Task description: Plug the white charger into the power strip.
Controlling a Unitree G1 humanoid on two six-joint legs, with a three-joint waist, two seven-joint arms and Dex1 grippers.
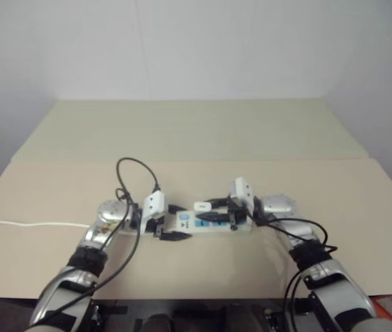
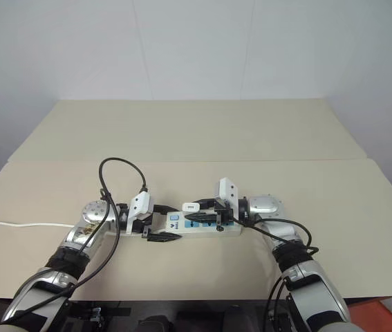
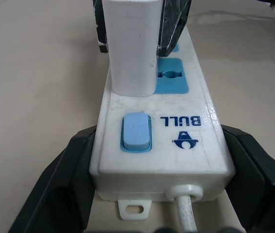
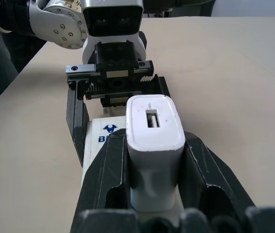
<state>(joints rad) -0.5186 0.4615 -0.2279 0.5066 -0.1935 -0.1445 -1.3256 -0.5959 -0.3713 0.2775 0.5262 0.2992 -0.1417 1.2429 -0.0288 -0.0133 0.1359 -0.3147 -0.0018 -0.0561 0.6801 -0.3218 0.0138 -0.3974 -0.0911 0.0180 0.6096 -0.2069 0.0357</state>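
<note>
Item: white charger (image 4: 154, 141), clamped in our right gripper (image 4: 155, 170), standing on the power strip (image 3: 176, 141) near its switch (image 3: 136, 132). Left gripper (image 3: 156, 194) clamps the strip's cord end, nine o'clock side. Step: seating. Next, we judge: press down, then release.

Both arms reach forward over the table and bend inward, so the two grippers face each other. The left gripper (image 2: 160, 227) points toward three o'clock, tilted slightly downward, its two black fingers (image 3: 64, 179) closed against the sides of the power strip (image 3: 176, 150) at its switch end. The right gripper (image 2: 199, 211) points toward nine o'clock, nearly level, its black fingers (image 4: 108, 174) clamped on either side of the white charger (image 4: 154, 141).
</note>
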